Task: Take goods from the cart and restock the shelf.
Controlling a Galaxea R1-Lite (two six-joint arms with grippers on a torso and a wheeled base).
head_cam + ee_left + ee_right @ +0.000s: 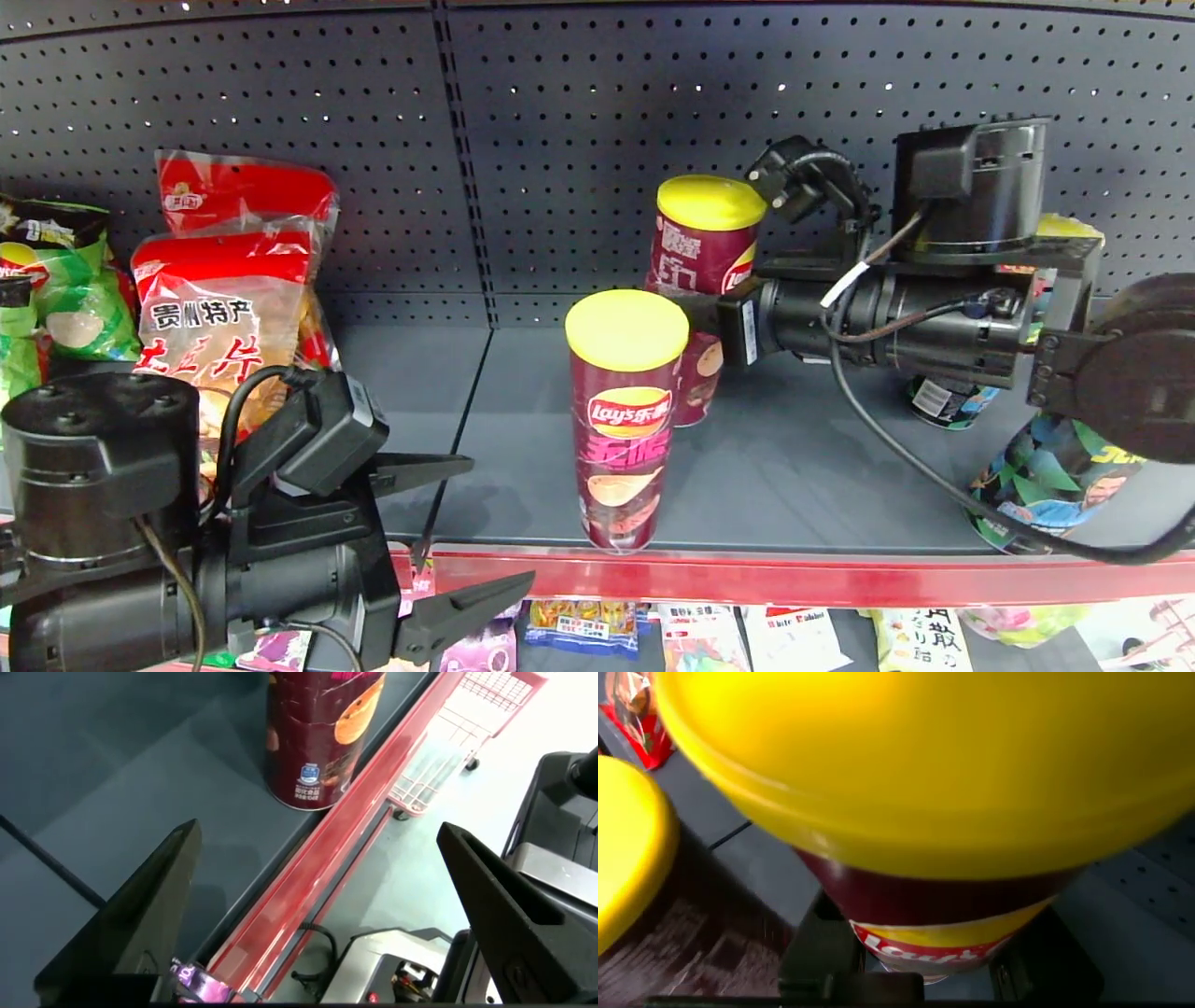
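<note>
While the right pincer (709,322) grips a chip can (707,233) at the back of the shelf (794,467), just behind a second can (625,411), placing seems underway; next it must release without knocking either. The left pincer (499,518) hangs open by the front edge.

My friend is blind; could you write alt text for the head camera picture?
The right gripper grips a maroon chip can with a yellow lid toward the back of a dark shelf. A matching can stands upright near the shelf's red front edge, and the left gripper hangs open, low at the left before red snack bags.
</note>
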